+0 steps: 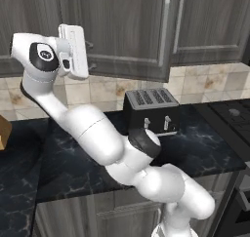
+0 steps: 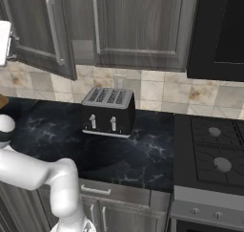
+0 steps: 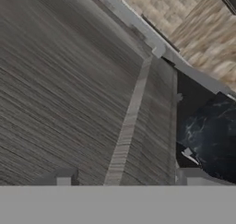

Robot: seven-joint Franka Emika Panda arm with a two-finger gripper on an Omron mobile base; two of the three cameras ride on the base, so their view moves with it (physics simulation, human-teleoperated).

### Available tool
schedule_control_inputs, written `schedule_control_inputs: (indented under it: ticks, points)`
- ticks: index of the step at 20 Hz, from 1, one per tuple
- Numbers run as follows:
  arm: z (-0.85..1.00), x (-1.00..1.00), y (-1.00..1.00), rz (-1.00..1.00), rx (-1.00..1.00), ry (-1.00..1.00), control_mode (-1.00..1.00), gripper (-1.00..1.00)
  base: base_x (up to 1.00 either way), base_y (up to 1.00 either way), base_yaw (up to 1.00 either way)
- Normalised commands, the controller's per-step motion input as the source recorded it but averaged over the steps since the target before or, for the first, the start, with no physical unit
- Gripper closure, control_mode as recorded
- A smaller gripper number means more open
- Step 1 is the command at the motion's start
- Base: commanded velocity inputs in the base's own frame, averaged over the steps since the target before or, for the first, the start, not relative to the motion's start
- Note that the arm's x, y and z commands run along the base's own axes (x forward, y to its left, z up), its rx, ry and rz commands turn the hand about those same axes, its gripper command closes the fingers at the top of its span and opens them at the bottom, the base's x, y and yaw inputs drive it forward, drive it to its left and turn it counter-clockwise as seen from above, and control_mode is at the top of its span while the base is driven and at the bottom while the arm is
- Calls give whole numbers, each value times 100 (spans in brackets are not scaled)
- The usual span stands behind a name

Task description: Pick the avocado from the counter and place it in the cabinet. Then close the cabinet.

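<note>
Here the end effector [image 1: 90,53] is hanging at the cabinet [image 1: 122,31], its open door [image 2: 40,30] just beside it, avocado unseen, grip state impossible to tell, the black toaster [image 1: 150,111] sitting well below on the surface [image 1: 205,148].

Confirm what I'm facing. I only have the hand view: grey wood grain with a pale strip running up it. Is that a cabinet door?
Observer: Yes, it's the left door of the grey-brown wood-grain wall cabinet. The right base view shows it swung ajar, with the right door shut.
Operator: What's below it?
Observer: A black four-slot toaster sits on the dark marble-look counter, against the tiled wall.
Operator: Anything to the right?
Observer: A black stove top adjoins the counter.
</note>
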Motion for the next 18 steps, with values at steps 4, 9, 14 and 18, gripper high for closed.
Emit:
schedule_control_inputs:
  ticks: [4,9,14,18]
  points:
    - [-57,100,-100,25,0,0,-100,-100,0,0,0]
    - [-96,100,-100,7,-1,2,-100,-100,0,0,0]
    - [-100,100,-100,0,-2,7,-100,-100,0,0,0]
    - [-100,100,-100,0,-1,5,-100,-100,0,0,0]
